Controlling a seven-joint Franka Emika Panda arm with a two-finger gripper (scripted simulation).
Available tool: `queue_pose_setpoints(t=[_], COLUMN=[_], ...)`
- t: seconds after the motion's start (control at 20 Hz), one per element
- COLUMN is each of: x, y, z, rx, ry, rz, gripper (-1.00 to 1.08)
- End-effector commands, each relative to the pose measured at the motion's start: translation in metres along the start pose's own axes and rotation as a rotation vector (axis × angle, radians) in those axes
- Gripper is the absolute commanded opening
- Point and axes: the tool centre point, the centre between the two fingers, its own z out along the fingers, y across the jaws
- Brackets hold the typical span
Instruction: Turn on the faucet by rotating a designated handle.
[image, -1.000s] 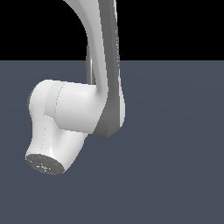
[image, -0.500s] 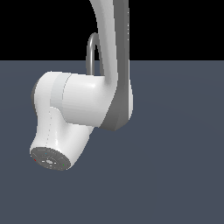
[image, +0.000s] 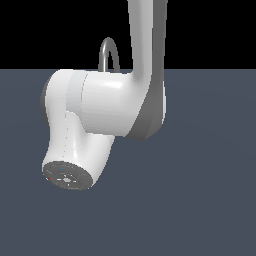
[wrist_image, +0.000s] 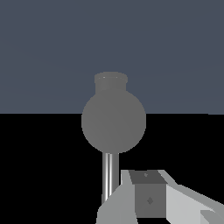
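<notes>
The exterior view is mostly filled by the white robot arm (image: 107, 107), whose bulky links block the centre of the scene; only the top of the faucet (image: 108, 52) shows, its grey arched spout rising just above the arm against the black background. The gripper cannot be seen in that view. In the wrist view the faucet (wrist_image: 113, 120) appears head-on as a round grey body with a short cylindrical cap and a thin bright stem running from it toward the gripper (wrist_image: 151, 201). Only one pale finger (wrist_image: 144, 194) with its dark grey pad shows at the edge of the picture, close beside the stem; whether they touch is unclear. I cannot tell whether the gripper is spread or closed, and nothing is visibly held. The handle cannot be made out.
</notes>
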Motion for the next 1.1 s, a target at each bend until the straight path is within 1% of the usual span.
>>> queue_pose_setpoints(t=[0.0, 0.5, 0.55, 0.6, 1.05], x=[0.001, 0.005, 0.005, -0.001, 0.028], y=[-0.007, -0.065, -0.065, -0.019, -0.053], z=[0.000, 0.004, 0.004, 0.000, 0.003], rx=[0.005, 0.039, 0.039, 0.016, 0.029], ry=[-0.002, -0.029, -0.029, -0.034, -0.031], rz=[0.000, 0.000, 0.000, 0.036, 0.015], gripper=[-1.00, -1.00, -1.00, -1.00, -1.00])
